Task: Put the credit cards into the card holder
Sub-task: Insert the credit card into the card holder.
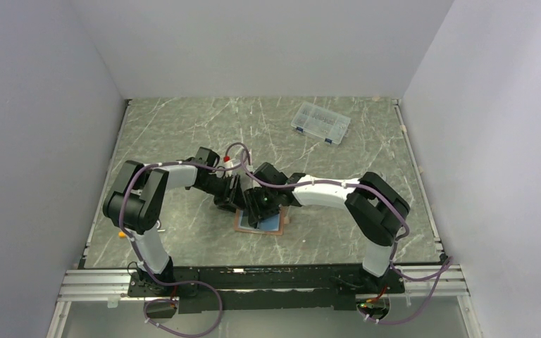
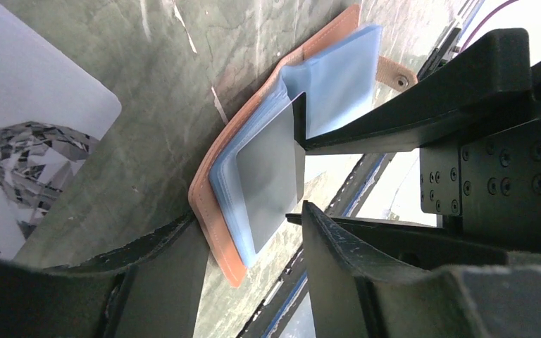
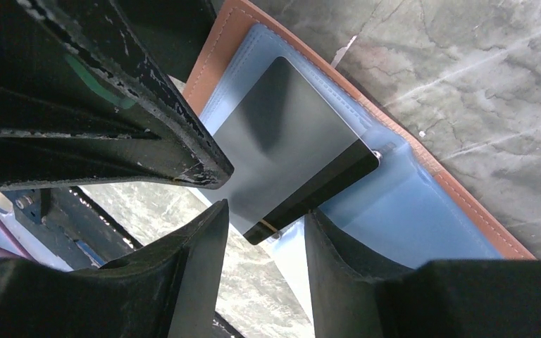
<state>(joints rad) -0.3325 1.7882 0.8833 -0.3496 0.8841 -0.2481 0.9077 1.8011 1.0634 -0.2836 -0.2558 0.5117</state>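
Observation:
The tan-brown card holder (image 1: 271,227) lies open on the table between both arms, blue-grey pockets up (image 2: 338,77) (image 3: 423,232). A card with a black stripe (image 3: 289,148), grey in the shade, sits partly inside a pocket (image 2: 268,176). My right gripper (image 3: 266,211) (image 1: 259,210) is open, the card's corner between its fingers; one finger (image 2: 408,116) holds a pocket sheet up. My left gripper (image 2: 252,218) (image 1: 231,196) is open astride the holder's edge, one fingertip (image 3: 183,148) at the card. A pale silver-grey card (image 2: 28,141) with a diamond print lies beside the holder.
A clear plastic parts box (image 1: 320,122) stands at the back right of the marble-pattern table (image 1: 183,127). A small orange thing (image 1: 122,234) lies by the left arm's base. Grey walls close the table in on three sides.

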